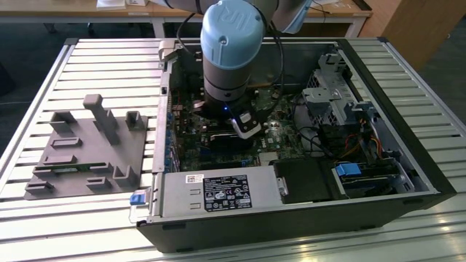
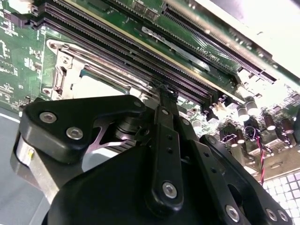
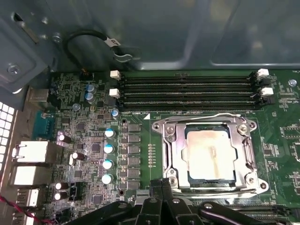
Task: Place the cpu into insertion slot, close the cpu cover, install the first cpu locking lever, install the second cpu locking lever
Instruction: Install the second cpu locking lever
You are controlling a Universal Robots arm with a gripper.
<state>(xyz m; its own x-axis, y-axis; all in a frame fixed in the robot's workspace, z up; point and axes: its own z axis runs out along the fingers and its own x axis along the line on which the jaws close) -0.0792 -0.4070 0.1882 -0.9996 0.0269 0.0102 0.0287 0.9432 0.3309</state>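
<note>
Hand, fingers pressed together and empty, hovers at cpu cover edge.

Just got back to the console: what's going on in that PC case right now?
The arm's gripper is down inside the open computer case, right over the green motherboard. The cpu already sits in the insertion slot, and the cpu cover lies closed around it. The gripper sits beside the socket's edge.
</note>
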